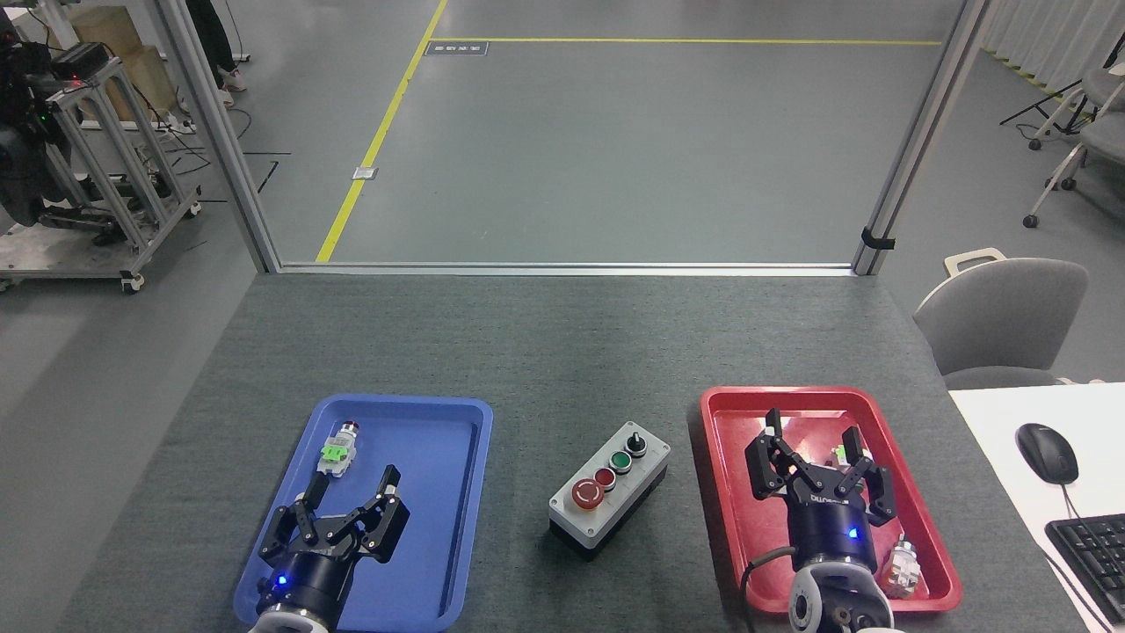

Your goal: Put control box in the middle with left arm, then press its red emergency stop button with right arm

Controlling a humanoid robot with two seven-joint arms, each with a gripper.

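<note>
Head view: the control box (pixel 608 490) sits on the bare table (pixel 545 352) between the blue tray (pixel 466 492) and red tray (pixel 729 492), so placing looks done; whether its big red stop button (pixel 587 494) is pressed I cannot tell. Left gripper (pixel 344 512) and right gripper (pixel 819 464) are both spread wide, empty. One box, two trays.

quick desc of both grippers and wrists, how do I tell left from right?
Both look alike: the left gripper and the right gripper are black multi-finger units on black cylindrical bodies, each with a small blue light, on white-grey wrists. The right one shows faint white lettering and a dark cable loop beside its wrist; the left shows no cable.
</note>
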